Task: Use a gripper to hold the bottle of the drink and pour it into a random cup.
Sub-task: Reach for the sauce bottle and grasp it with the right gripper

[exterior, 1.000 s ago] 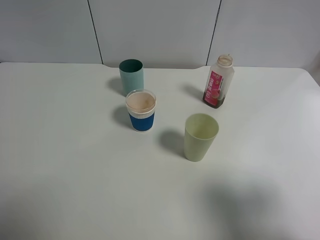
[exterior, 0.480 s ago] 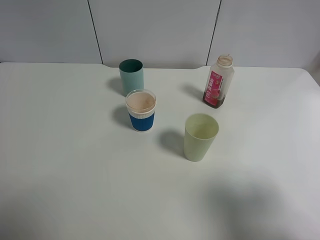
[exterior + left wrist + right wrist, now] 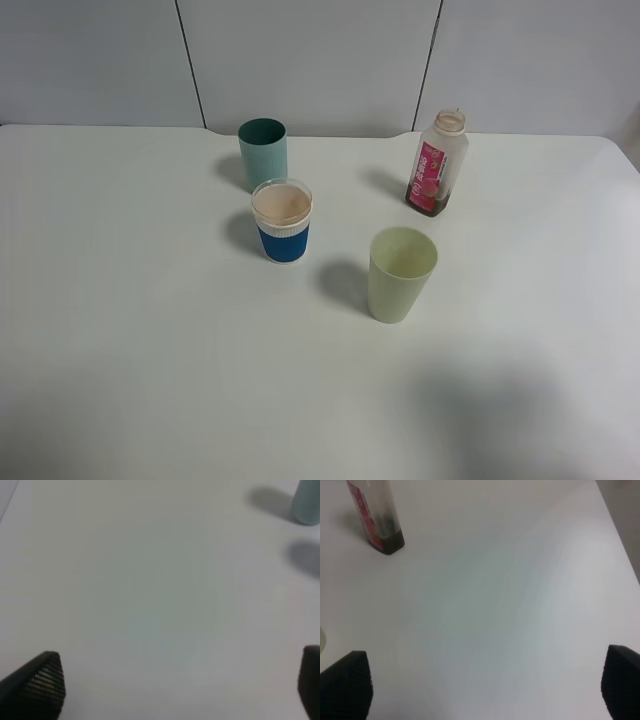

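The bottle (image 3: 437, 163) stands upright and uncapped at the back right of the table, with a little brown drink (image 3: 428, 205) at its bottom. The pale yellow-green cup (image 3: 402, 273) stands in front of it, nearer the middle. Neither gripper shows in the exterior high view. In the right wrist view my right gripper (image 3: 482, 682) is open above bare table, its fingertips (image 3: 345, 682) far apart, and the bottle (image 3: 377, 515) stands well ahead of it, off to one side. My left gripper (image 3: 175, 685) is open too, with nothing between its fingers.
A teal cup (image 3: 263, 153) stands at the back, left of the bottle, and also shows in the left wrist view (image 3: 306, 505). A clear cup with a blue sleeve (image 3: 282, 220) holds light brown liquid just in front of it. The white table (image 3: 120, 330) ends at a grey wall.
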